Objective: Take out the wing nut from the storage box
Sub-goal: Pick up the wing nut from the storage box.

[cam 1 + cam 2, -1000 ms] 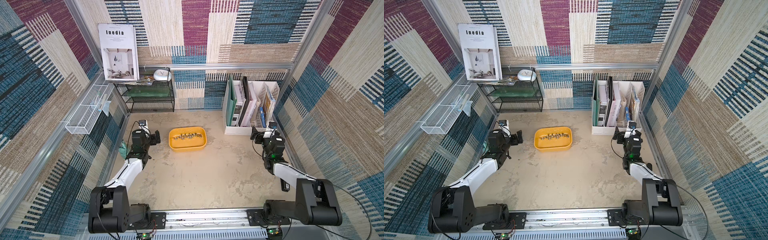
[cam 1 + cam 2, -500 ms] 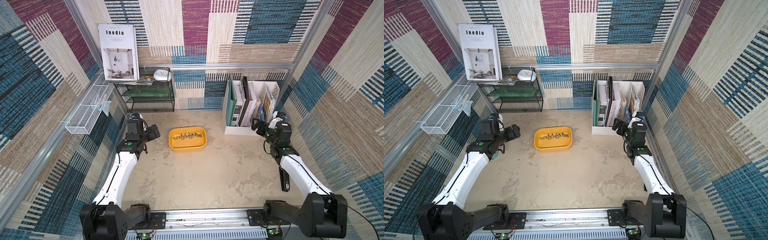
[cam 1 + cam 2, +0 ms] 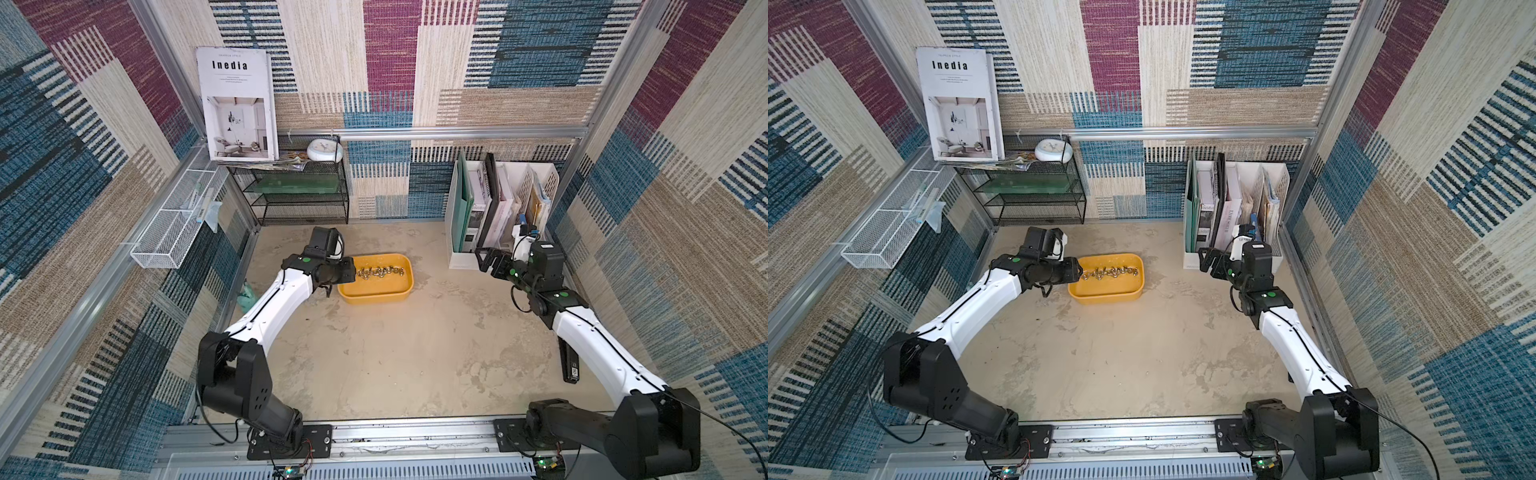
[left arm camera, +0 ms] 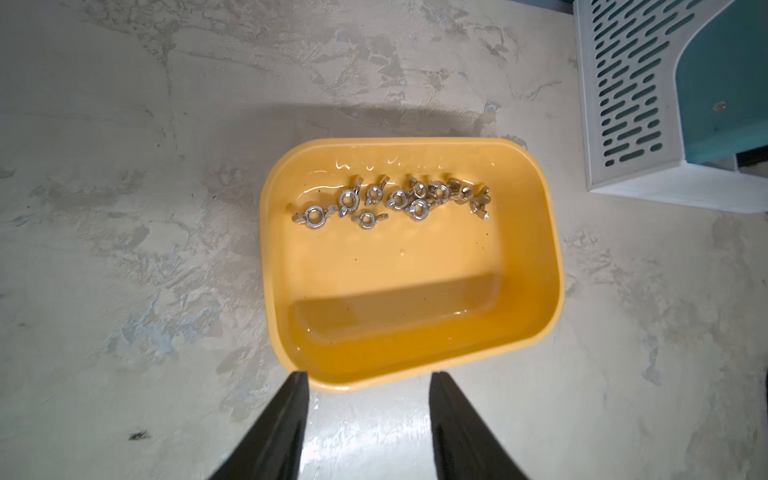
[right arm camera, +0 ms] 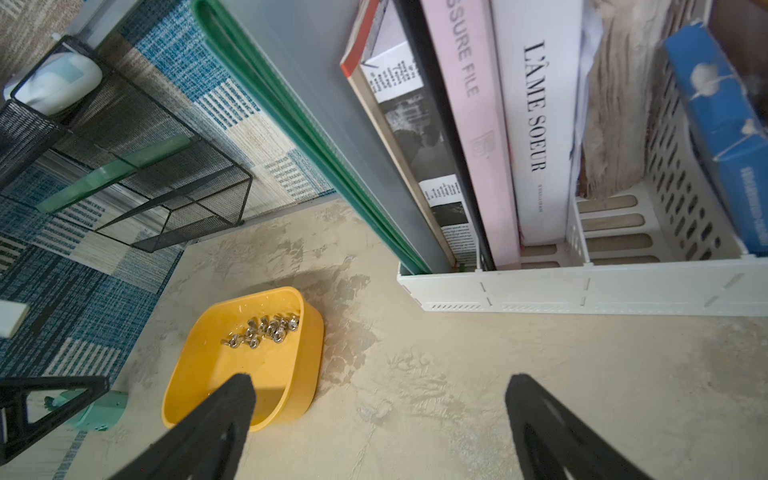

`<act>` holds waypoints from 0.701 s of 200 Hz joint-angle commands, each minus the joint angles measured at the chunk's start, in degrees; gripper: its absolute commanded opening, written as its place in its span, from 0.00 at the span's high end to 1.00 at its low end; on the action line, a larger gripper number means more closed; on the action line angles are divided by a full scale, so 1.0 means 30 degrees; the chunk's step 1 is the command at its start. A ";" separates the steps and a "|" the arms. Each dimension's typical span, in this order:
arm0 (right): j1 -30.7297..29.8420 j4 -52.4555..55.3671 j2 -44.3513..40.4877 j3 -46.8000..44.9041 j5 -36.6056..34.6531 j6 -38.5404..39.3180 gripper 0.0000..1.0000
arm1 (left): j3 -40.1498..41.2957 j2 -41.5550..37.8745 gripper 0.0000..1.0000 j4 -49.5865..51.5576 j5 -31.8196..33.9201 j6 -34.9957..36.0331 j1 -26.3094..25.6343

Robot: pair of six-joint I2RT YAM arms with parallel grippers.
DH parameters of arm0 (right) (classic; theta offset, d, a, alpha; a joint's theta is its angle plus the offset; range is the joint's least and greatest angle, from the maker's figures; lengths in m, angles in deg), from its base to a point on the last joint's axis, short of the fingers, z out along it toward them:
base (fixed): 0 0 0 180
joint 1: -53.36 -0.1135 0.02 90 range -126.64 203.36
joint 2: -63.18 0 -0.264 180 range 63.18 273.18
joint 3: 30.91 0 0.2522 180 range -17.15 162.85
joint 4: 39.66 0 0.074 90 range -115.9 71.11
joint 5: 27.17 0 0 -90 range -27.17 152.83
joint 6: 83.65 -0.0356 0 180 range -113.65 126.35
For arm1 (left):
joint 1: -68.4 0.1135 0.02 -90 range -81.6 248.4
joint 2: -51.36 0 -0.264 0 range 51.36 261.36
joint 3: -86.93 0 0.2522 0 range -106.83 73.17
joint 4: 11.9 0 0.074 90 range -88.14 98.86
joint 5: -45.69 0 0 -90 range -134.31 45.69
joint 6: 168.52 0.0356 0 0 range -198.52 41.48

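In both top views the yellow storage box (image 3: 376, 296) (image 3: 1104, 297) sat toward the rear edge of the tabletop (image 3: 395, 353), wing nuts (image 3: 380, 272) along its rear side, the left gripper (image 3: 330, 286) at its left end. The left wrist view showed those jaws moderately parted and empty at the box rim. The right wrist view showed the right gripper (image 5: 380, 379) spread wide, empty, near the white file organizer (image 5: 582, 291).

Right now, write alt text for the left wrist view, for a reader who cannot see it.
A shallow yellow storage box on a mottled beige table holds a cluster of silver wing nuts along one long wall. The left gripper hangs open and empty by the opposite rim; a white slotted file organizer stands nearby.
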 commanded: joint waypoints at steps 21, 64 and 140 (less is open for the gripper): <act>-0.0823 0.0911 0.0285 0.0559 -0.0946 0.0921 0.01 | -0.2440 0.2947 0.52 0.1724 -0.0429 0.0417 -0.0727; -0.1050 0.1226 0.0644 0.1100 -0.1202 0.1200 0.01 | -0.6456 0.6973 0.58 0.3894 0.0673 0.1625 -0.0734; -0.1233 0.1768 0.1285 0.1719 -0.1834 0.1344 0.01 | -0.8421 1.0173 0.69 0.4094 0.0417 0.1412 -0.0211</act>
